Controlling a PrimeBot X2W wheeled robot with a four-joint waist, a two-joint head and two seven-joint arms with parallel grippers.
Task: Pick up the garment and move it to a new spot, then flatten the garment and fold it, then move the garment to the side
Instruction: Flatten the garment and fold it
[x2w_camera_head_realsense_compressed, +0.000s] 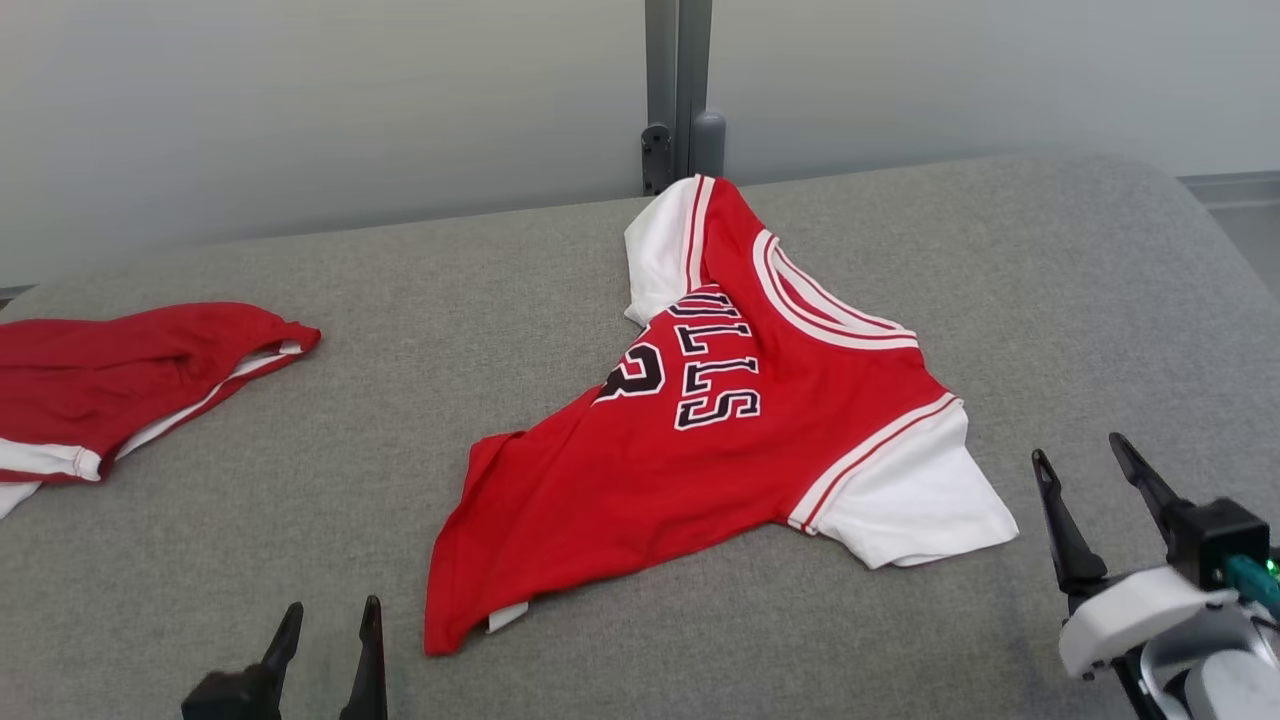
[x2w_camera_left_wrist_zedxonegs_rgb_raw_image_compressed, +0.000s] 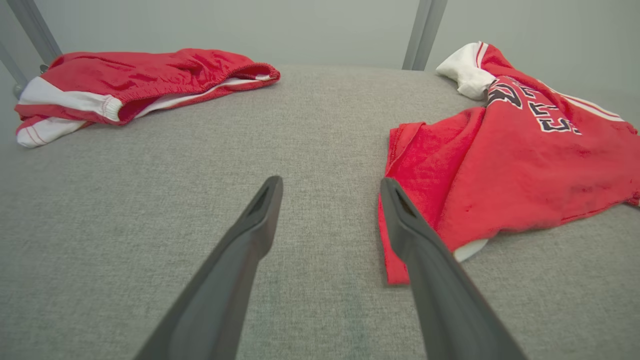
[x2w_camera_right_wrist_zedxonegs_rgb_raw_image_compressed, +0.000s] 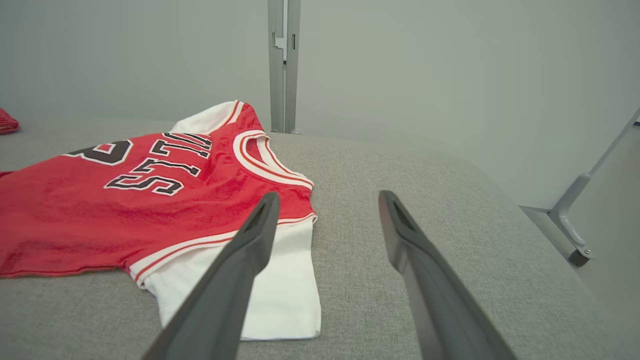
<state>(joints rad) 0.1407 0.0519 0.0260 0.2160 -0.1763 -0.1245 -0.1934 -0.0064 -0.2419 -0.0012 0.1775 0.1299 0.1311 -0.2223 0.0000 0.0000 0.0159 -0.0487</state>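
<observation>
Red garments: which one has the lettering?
The jersey at centre: black letters and a number, white sleeves. The red garment at the far left shows no print, only white trim.

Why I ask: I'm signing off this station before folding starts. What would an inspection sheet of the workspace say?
Surface: grey fabric tabletop, no spills seen.
Job's things: red jersey, rumpled and unfolded mid-table, lettering up.
Clutter: second red garment bunched at the table's left edge.
Grippers: left gripper open, empty, near the jersey's hem; right gripper open, empty, beside its white sleeve.
Cables: teal plug on the right wrist; nothing loose seen.
Surroundings: pale wall and grey metal post behind the table.
</observation>
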